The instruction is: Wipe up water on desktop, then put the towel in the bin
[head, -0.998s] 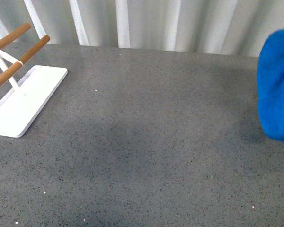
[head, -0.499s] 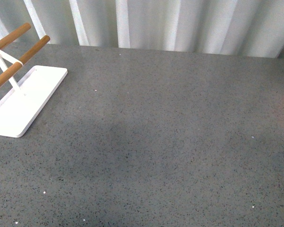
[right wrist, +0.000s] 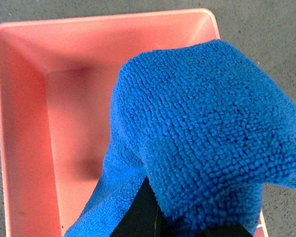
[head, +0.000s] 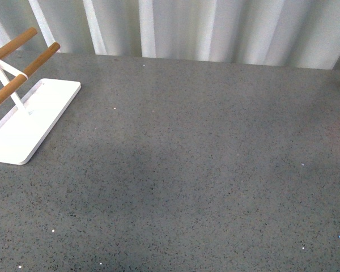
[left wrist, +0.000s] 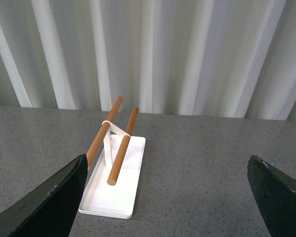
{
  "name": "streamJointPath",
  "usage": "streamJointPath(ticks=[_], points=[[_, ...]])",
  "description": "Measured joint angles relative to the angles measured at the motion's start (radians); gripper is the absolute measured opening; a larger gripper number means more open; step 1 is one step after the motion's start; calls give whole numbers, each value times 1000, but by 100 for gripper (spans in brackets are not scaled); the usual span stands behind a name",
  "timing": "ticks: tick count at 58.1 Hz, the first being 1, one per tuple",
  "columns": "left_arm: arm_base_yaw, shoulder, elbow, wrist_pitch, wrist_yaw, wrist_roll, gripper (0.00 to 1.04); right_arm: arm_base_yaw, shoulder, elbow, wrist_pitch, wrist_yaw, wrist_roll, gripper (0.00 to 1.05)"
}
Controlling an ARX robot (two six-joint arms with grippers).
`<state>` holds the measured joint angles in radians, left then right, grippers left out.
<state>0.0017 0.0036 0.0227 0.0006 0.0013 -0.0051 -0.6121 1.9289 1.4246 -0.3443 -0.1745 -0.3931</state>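
In the right wrist view the bright blue towel (right wrist: pixel 202 128) hangs bunched over a pink bin (right wrist: pixel 24 128), with my right gripper (right wrist: pixel 182 224) shut on it. The cloth covers most of the dark fingers (right wrist: pixel 144 212). The bin's floor (right wrist: pixel 74 118) shows bare beside the towel, and I cannot tell whether the cloth touches it. The dark-grey speckled desktop (head: pixel 192 170) fills the front view, where neither gripper nor towel shows. My left gripper (left wrist: pixel 163 202) is open above the desktop (left wrist: pixel 197 187), with nothing between its fingers (left wrist: pixel 44 202).
A white rack base (head: pixel 28 122) with two wooden rods (head: pixel 22 76) stands at the desktop's far left, and also shows ahead of the left gripper as the rack (left wrist: pixel 113 182). White pleated curtains (head: pixel 215 28) run along the back edge.
The blue towel hung at the right edge of the front view a second ago. It had left that view by half a second ago and stays out of it. The rack has not moved.
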Motion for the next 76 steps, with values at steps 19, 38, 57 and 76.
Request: streamJointPath(ticks=[19,38,57,76], points=[[0,0,0,0,0,0,98,2,48,-11,-18,32,-32,5],[0,0,0,0,0,0,98,-2,92,-80,-55,91,-206,53],[0,0,0,0,0,0,98,-7,75,-93,-55,60,-229,98],[0,0,0,0,0,0,98,26,-59,-50,36,-71,-137,98]])
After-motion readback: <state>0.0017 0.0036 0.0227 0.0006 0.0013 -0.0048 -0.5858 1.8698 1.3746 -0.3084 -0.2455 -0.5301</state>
